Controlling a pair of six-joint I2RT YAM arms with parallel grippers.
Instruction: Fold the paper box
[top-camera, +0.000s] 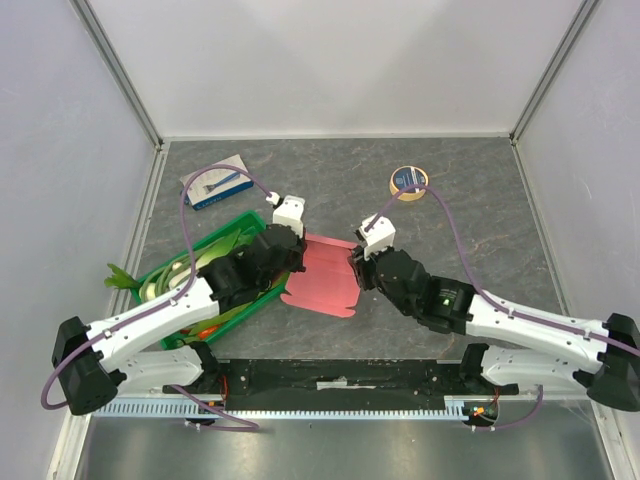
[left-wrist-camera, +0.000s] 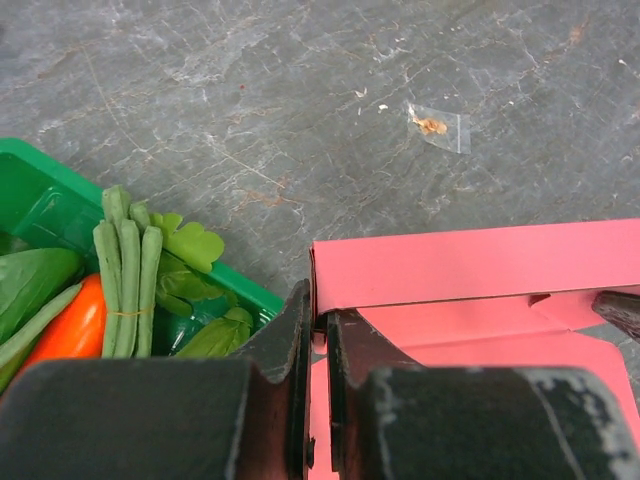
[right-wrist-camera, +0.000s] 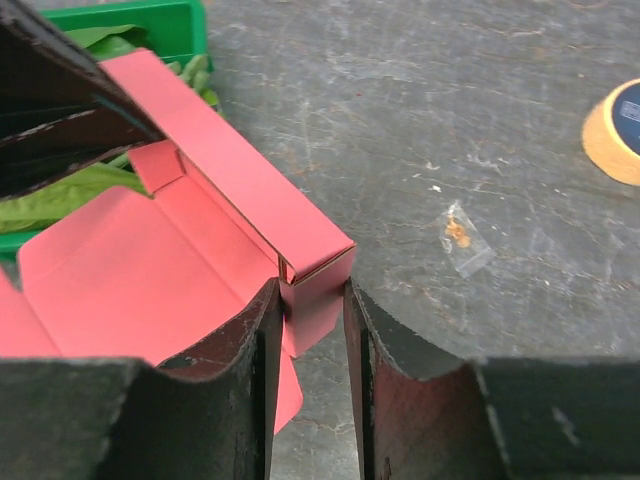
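Grey marbled desk (top-camera: 480, 200), with the pink paper box (top-camera: 325, 275) held half-folded in the air above its middle, the left gripper (top-camera: 296, 262) clamped on its left end, the right gripper (right-wrist-camera: 312, 300) pinching its right end, beside a green crate (left-wrist-camera: 30, 190).
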